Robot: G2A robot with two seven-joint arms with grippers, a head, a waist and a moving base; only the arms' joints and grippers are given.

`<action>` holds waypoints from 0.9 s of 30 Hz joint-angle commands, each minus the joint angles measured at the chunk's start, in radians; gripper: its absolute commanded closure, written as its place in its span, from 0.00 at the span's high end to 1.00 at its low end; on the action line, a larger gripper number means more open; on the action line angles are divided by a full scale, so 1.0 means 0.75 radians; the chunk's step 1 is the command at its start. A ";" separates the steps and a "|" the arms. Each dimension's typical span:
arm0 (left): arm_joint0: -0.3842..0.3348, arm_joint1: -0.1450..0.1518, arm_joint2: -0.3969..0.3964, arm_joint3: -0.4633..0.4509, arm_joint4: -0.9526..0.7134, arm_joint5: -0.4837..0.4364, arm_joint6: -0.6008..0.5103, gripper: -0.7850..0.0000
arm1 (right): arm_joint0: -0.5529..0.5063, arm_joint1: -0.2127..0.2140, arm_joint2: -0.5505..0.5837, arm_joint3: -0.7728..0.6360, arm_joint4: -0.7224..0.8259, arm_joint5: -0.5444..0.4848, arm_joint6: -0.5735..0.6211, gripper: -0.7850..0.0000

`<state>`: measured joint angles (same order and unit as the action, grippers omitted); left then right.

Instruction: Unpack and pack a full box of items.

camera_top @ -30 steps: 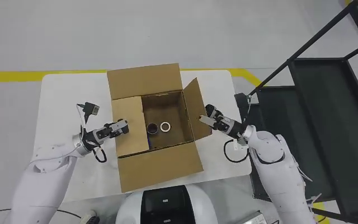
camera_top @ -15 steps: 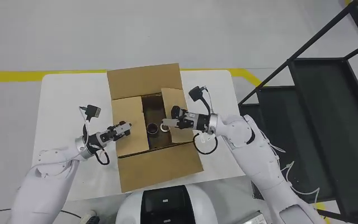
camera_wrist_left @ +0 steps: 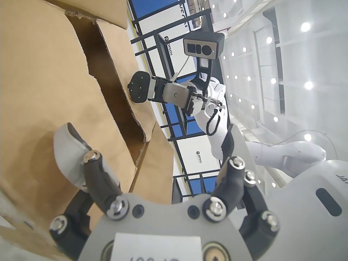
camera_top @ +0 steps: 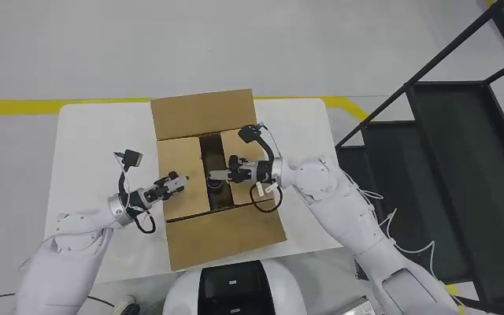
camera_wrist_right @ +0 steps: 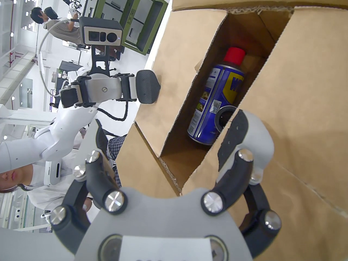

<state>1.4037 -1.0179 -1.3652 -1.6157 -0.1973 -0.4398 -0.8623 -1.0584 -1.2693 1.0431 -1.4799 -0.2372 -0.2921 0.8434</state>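
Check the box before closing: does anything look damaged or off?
One flap has a ragged, torn edge near its fold. Otherwise the box looks sound, and the can inside looks intact.

Spray can (camera_wrist_right: 214,93) base and most box (camera_top: 224,232) interior behind side flaps (camera_wrist_right: 304,77)

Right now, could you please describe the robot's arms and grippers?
The left arm and right arm have white shells. The left gripper and right gripper have grey bases, black linkages and black-padded white jaws; black cables loop at the wrists.
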 commanded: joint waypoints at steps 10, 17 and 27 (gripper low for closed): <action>0.055 0.005 -0.027 -0.069 -0.079 -0.039 0.010 1.00 | -0.109 0.039 0.118 -0.092 0.060 -0.121 0.028 1.00; 0.139 0.018 -0.125 -0.145 -0.221 -0.067 -0.028 1.00 | -0.353 0.107 0.355 -0.231 0.222 -0.295 0.202 1.00; 0.215 0.033 -0.263 -0.183 -0.360 -0.088 -0.063 1.00 | -0.646 0.177 0.593 -0.330 0.401 -0.328 0.411 1.00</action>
<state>1.5599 -0.9941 -1.5543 -1.7501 -0.4613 -0.5041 -0.9080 -1.5222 -1.1406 1.4710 -1.7226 0.0672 -0.5535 1.1526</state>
